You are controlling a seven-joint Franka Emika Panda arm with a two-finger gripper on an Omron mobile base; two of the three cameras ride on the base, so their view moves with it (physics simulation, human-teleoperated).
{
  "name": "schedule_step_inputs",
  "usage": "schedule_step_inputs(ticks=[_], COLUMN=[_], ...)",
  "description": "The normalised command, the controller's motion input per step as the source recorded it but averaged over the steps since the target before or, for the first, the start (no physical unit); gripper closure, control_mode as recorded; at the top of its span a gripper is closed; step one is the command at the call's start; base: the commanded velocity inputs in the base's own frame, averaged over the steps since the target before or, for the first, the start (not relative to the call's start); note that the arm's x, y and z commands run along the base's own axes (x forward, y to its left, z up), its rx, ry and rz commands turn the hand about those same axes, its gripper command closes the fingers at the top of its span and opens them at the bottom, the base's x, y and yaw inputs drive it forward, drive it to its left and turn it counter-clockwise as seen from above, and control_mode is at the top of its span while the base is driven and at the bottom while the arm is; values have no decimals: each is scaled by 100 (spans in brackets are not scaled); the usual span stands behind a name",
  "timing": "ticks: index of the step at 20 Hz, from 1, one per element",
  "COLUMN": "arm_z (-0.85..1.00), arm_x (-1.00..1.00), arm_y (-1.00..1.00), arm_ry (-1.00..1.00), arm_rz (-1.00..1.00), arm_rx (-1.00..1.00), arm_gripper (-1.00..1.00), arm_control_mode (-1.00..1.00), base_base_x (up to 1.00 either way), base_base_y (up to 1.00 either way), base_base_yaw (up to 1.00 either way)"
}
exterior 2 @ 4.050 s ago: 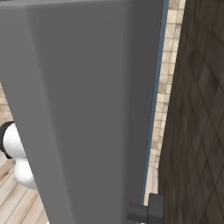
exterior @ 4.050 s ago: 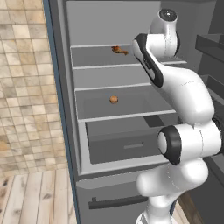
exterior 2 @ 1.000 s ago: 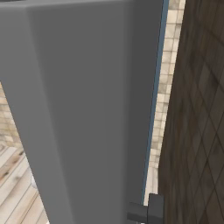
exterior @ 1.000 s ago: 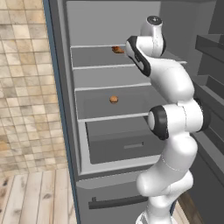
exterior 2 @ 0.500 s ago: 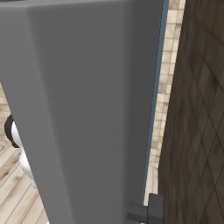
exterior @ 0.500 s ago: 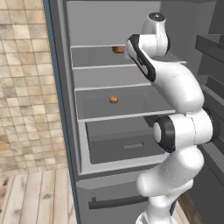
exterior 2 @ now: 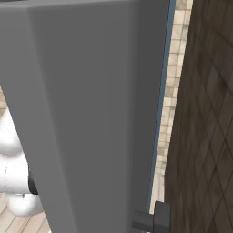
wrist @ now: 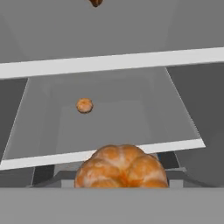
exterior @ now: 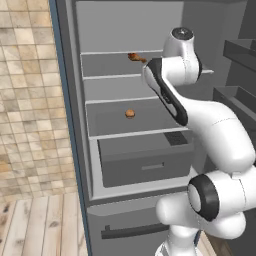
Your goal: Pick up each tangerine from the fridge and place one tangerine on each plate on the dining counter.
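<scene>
Open fridge (exterior: 100,165) with two tangerines, one of them in the gripper.

Left base view: one tangerine (exterior: 130,114) lies on the middle shelf (exterior: 110,125), well apart from one brown drumstick-like food (exterior: 134,57) on the upper shelf; one drawer (exterior: 145,162) sits below; the arm's upper link covers the hand. Right base view: the grey fridge door (exterior 2: 91,113) blocks nearly everything. Hand view: two tangerines, the far one (wrist: 84,105) on the shelf, the near tangerine (wrist: 121,168) large and cut off at the bottom, clamped in the closed gripper; the fingertips are hidden, and the brown food (wrist: 96,2) is cropped at the top.
</scene>
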Motion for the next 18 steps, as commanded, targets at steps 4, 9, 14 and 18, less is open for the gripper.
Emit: schedule_step_inputs(ticks=[4, 9, 14, 18], arm_z=[-87, -67, -51, -45], arm_x=[-100, -100, -100, -78], arm_y=[0, 0, -9, -23], arm_ry=[0, 0, 0, 0], arm_rz=[-13, -9, -8, -6], arm_rx=[0, 7, 13, 15], arm_gripper=[100, 100, 100, 100], arm_control_mode=[-100, -100, -100, -100], base_base_x=[0, 0, 0, 0], base_base_y=[0, 0, 0, 0], base_base_yaw=[0, 0, 0, 0])
